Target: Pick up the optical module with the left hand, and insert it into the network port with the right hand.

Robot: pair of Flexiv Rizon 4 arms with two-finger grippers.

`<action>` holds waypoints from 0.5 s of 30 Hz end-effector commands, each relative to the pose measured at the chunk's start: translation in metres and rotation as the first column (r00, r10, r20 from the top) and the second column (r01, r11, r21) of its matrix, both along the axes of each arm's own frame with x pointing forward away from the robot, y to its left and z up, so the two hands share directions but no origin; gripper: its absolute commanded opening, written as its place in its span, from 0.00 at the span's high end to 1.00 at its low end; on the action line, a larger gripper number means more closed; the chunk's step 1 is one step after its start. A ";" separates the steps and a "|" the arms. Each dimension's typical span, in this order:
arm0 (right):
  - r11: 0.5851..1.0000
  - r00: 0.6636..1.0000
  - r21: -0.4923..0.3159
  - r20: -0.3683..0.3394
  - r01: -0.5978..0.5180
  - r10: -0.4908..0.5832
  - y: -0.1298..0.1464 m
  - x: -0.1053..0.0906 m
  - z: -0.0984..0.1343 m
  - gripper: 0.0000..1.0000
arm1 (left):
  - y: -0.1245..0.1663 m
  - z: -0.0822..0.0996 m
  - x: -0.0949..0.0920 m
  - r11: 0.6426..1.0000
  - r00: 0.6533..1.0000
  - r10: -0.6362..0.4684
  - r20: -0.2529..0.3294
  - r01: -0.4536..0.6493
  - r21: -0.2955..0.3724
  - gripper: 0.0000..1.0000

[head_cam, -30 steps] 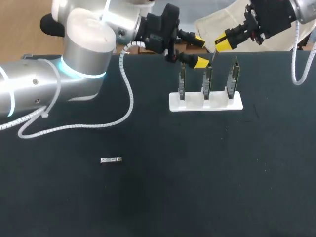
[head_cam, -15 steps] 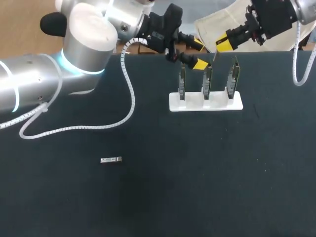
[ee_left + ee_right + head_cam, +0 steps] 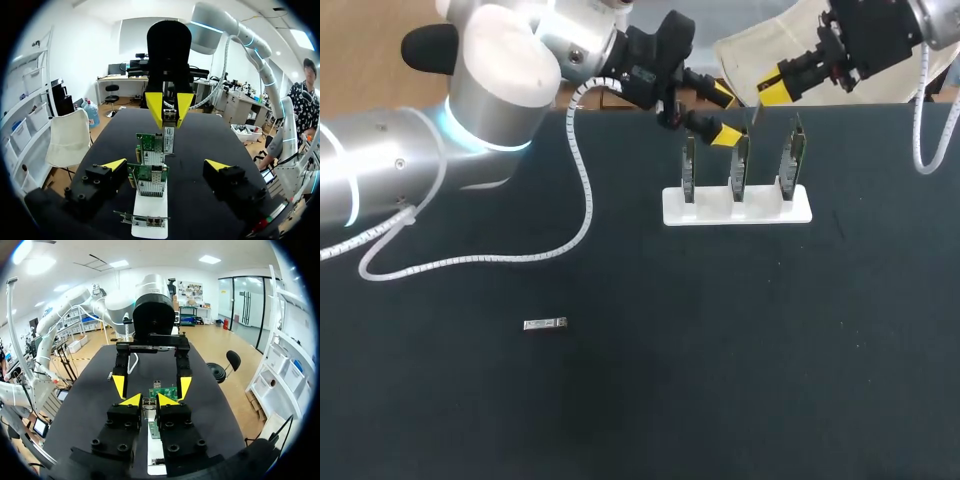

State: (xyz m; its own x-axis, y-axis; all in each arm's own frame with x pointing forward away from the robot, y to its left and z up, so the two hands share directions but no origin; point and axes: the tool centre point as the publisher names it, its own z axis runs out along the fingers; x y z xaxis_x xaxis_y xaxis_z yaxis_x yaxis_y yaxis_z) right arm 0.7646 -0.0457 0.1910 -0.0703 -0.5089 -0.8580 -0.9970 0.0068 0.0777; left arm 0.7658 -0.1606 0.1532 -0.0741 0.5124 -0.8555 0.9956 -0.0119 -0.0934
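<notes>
Left gripper (image 3: 723, 113) hovers by the left end of the card rack (image 3: 735, 207) near the table's (image 3: 770, 350) far edge, fingers wide apart, empty. Right gripper (image 3: 770, 92) is above the rack, clamped on an optical module (image 3: 169, 137), which only the left wrist view shows clearly. A second module (image 3: 545, 323) lies alone on open table, well apart.

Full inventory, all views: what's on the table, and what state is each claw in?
table: 1, black, under everything
holder: 1, white, far middle of table
network cards: 3, green, upright in a row in the holder
loose optical module: 1, silver, flat on the table's near left, apart from both claws
held optical module: 1, silver, between the right claw's tips, above the cards
left claw: 1, black with yellow tips, open, by the cards' tops
right claw: 1, black with yellow tips, shut on the held optical module
</notes>
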 end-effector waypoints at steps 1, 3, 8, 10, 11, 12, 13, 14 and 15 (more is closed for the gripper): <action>1.000 1.000 -0.003 0.004 0.004 -0.004 -0.001 -0.003 0.001 1.00 | -0.001 -0.001 0.002 1.000 1.000 -0.007 -0.007 0.007 0.014 0.00; 1.000 1.000 -0.004 0.005 0.004 -0.004 -0.002 -0.002 0.001 1.00 | -0.001 -0.002 0.003 1.000 1.000 -0.007 -0.009 0.007 0.015 0.00; 1.000 1.000 -0.003 0.005 0.006 -0.006 -0.002 -0.002 0.001 1.00 | 0.000 -0.003 0.004 1.000 1.000 -0.004 -0.013 0.004 0.017 0.00; 1.000 1.000 -0.002 0.004 0.005 -0.005 -0.002 -0.001 0.001 1.00 | 0.000 -0.003 0.004 1.000 1.000 -0.004 -0.013 0.004 0.018 0.00; 1.000 1.000 -0.002 0.003 0.005 -0.005 -0.001 -0.001 0.001 1.00 | 0.000 -0.003 0.004 1.000 1.000 -0.006 -0.013 0.006 0.015 0.00; 1.000 1.000 -0.001 0.003 0.004 -0.004 -0.001 -0.001 0.001 1.00 | 0.000 -0.003 0.005 1.000 1.000 -0.006 -0.013 0.006 0.013 0.00; 1.000 1.000 -0.001 0.003 0.005 -0.005 -0.001 -0.001 0.001 1.00 | 0.000 -0.003 0.005 1.000 1.000 -0.006 -0.014 0.006 0.013 0.00; 1.000 1.000 0.000 0.003 0.004 -0.004 -0.001 -0.001 0.001 1.00 | 0.000 -0.003 0.005 1.000 1.000 -0.007 -0.014 0.007 0.013 0.00; 1.000 1.000 -0.001 0.004 0.004 -0.004 -0.001 0.000 0.001 1.00 | 0.001 -0.003 0.005 1.000 1.000 -0.007 -0.015 0.008 0.014 0.00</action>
State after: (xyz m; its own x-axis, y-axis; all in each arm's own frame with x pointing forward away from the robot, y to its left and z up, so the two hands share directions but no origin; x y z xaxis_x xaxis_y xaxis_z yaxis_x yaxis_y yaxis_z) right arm 0.7651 -0.0468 0.1917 -0.0703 -0.5094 -0.8576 -0.9970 0.0092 0.0763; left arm 0.7664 -0.1594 0.1508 -0.0834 0.5220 -0.8489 0.9945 -0.0101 -0.1039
